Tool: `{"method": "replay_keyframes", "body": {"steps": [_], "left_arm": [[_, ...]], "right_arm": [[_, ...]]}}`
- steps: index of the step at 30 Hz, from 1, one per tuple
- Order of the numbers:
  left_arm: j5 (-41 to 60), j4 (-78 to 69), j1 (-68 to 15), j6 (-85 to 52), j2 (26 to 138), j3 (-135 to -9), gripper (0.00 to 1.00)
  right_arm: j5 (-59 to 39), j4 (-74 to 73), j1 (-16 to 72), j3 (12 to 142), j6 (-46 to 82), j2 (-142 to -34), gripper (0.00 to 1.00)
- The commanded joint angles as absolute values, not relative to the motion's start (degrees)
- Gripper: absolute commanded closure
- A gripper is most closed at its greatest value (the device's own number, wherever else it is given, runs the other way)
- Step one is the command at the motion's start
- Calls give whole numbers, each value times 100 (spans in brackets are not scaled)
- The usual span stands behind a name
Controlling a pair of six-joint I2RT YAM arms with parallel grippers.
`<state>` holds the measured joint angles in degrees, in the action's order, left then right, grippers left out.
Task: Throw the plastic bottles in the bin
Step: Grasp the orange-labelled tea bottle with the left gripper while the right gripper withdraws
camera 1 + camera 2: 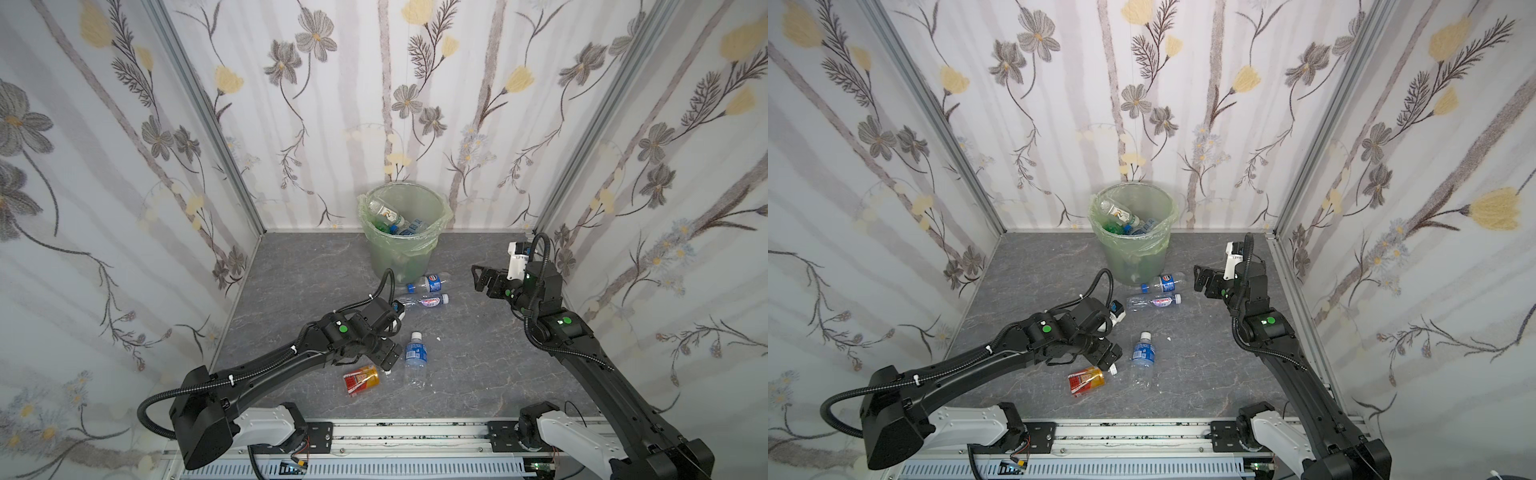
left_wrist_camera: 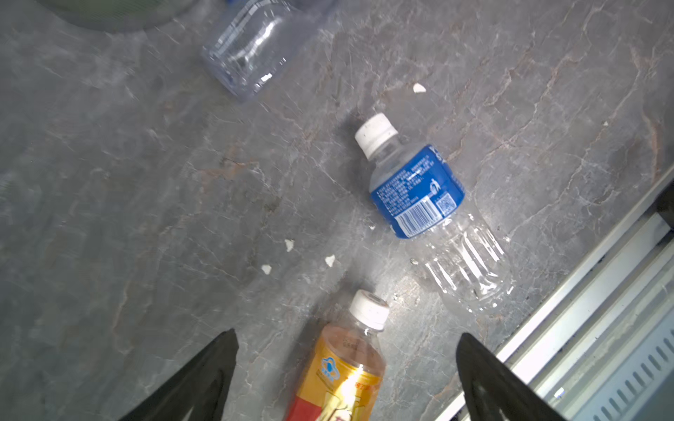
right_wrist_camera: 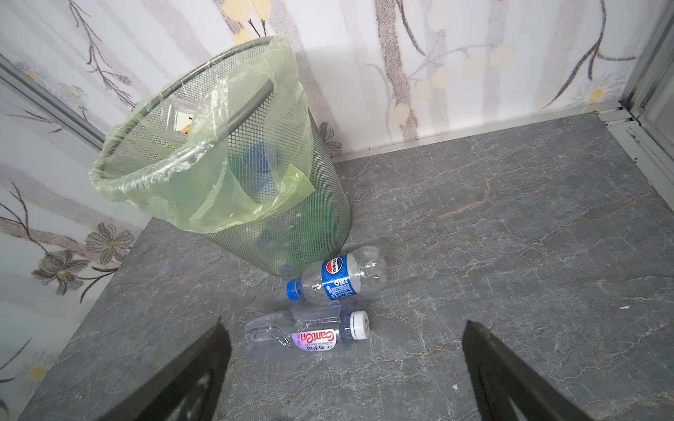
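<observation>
Now; "Ganten" bottle (image 3: 310, 333) beside Pepsi-logo bottle (image 3: 339, 279); left jaws spread; right jaws spread

Surface: a flat grey stone-patterned tabletop (image 1: 478, 374), veined with paler lines. At the rear, near the back wall, a round grey-green mesh bin lined with a light green plastic bag (image 1: 395, 259) stands upright. Just beside its foot lies a clear plastic bottle with blue label and blue cap (image 1: 429, 284); near that, a clear plastic bottle with purple-white label and white cap (image 1: 424, 301). Towards the front lie a clear plastic bottle with blue label and white cap (image 1: 414, 359) and, just beside it, an orange plastic bottle with red-and-yellow label (image 1: 359, 380). Small white scraps (image 2: 330, 260) lie scattered near these two
</observation>
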<state>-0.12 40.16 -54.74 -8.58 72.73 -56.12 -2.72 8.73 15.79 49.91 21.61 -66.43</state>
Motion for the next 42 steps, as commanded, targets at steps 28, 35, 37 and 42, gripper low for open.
{"method": "replay_keyframes", "body": {"steps": [28,35,37,42], "left_arm": [[-126,2882,-6111,-3996,7017,-3421,4],[-330,2699,-6136,-4373,7173,-3187,22],[-498,2680,-6141,-4496,7189,-3164,29],[-742,2659,-6146,-4641,7369,-3332,42]], "right_arm": [[-565,351,1411,4403,2197,-6429,0],[-578,356,1382,4395,2194,-6431,0],[-589,370,1375,4386,2197,-6441,0],[-565,464,1364,4359,2177,-6416,0]]}}
